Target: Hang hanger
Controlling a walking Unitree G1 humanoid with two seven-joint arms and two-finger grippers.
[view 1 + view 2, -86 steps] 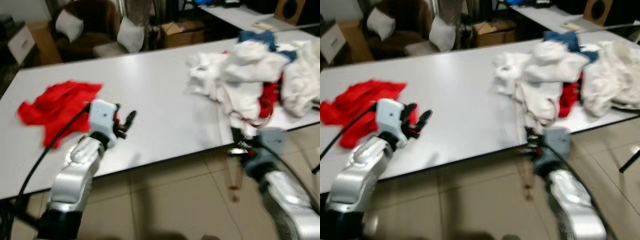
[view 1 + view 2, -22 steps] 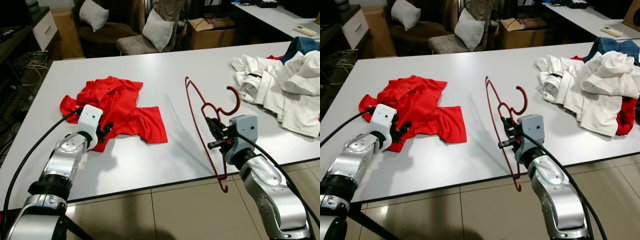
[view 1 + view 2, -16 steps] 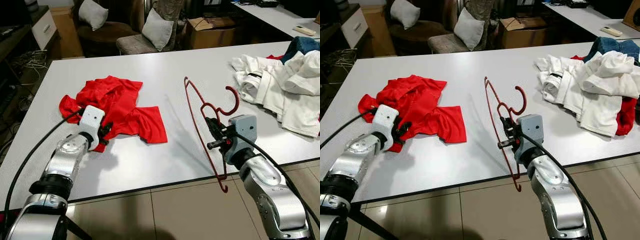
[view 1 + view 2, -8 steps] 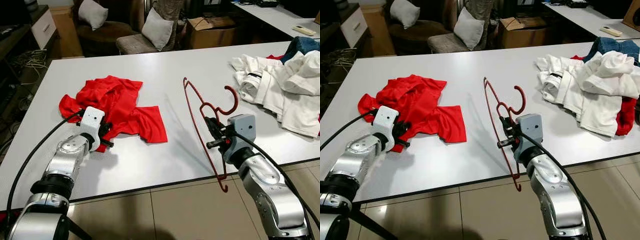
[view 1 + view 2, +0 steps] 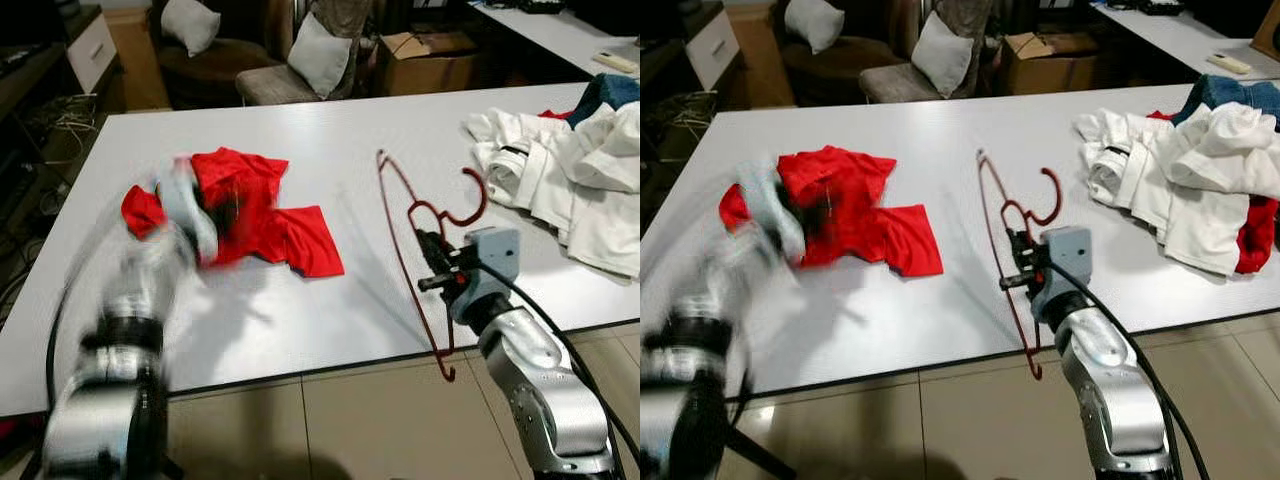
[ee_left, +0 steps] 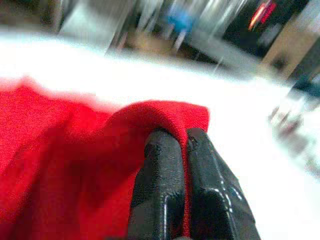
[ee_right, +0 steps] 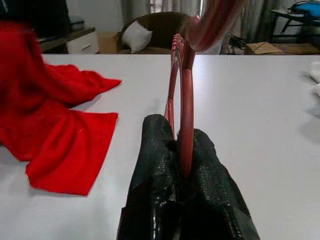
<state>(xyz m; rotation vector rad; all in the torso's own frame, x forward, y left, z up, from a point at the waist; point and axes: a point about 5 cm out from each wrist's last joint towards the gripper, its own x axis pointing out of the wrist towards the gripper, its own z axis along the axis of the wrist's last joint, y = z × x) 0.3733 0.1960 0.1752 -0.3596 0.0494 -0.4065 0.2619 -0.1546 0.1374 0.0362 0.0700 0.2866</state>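
We see our right claw (image 5: 1018, 262) closed on the red hanger (image 5: 1005, 240), holding it upright above the white table (image 5: 940, 120). Our left claw (image 6: 172, 150), blurred, pinches the red shirt (image 5: 855, 215) left of the hanger.

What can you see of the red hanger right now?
The hanger is a thin dark-red frame, plastic by the look, with a curved hook at its top. The right claw is shut on its neck below the hook and holds it on edge above the white table. One shoulder points away over the table; its lower end hangs past the near table edge. It is apart from the red shirt.
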